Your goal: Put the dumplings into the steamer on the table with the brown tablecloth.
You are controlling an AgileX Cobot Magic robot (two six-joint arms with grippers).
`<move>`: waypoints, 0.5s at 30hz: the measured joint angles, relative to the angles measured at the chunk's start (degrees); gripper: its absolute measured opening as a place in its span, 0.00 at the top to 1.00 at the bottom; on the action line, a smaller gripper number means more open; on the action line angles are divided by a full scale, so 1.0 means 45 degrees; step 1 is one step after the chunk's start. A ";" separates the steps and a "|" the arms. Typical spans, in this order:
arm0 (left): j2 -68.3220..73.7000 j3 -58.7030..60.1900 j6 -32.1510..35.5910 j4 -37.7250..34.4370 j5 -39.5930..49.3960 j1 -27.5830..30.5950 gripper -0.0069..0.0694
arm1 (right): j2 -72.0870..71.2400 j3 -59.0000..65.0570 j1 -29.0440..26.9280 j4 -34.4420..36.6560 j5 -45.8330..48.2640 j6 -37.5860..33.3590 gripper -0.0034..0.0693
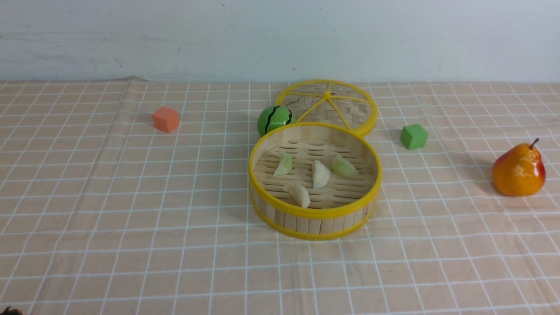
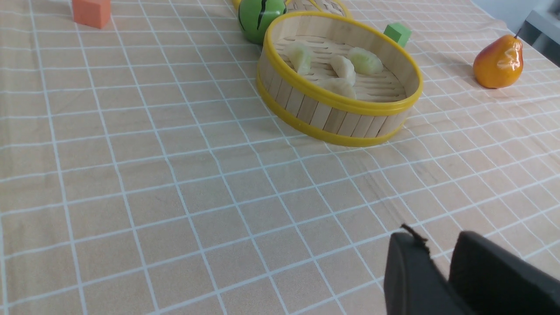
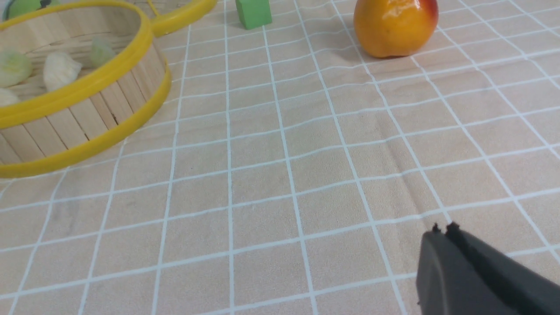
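Four dumplings (image 1: 320, 173) in the steamer (image 1: 315, 213)
We see left gripper (image 2: 439, 258) slightly parted, right gripper (image 3: 442, 229) pressed together — both empty, well short of it.

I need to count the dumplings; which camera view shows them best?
The front view: all four dumplings lie unobstructed inside the steamer. The left wrist view has its rim partly hiding the nearest; the right wrist view cuts the basket off.

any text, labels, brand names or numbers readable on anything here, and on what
None: no words, labels, brands or numbers show in any view.
The steamer, its lid, the four dumplings, the orange block, the green block, the pear and the striped green ball are all unmarked.
The brown tablecloth carries only white grid lines.
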 joint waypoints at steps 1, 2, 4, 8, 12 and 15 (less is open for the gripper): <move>0.0000 0.0000 0.0000 0.0000 0.0000 0.0000 0.72 | 0.0000 0.0010 0.0000 0.0000 0.0000 0.0000 0.97; 0.0000 0.0000 0.0000 0.0000 0.0000 0.0000 0.72 | 0.0000 0.0010 0.0000 0.0000 0.0000 0.0000 0.97; 0.0000 0.0000 0.0000 0.0000 0.0000 0.0000 0.72 | 0.0000 0.0010 0.0000 0.0004 0.0000 0.0000 0.97; 0.0000 0.0000 0.0000 0.0000 0.0000 0.0000 0.72 | 0.0000 0.0010 0.0000 0.0016 0.0000 0.0000 0.97; 0.0000 0.0000 0.0000 0.0000 0.0000 0.0000 0.71 | 0.0000 0.0010 0.0000 0.0016 0.0000 0.0000 0.97; 0.0000 0.0050 0.0000 0.0000 -0.0041 0.0000 0.71 | 0.0000 0.0010 0.0000 0.0016 0.0000 0.0000 0.97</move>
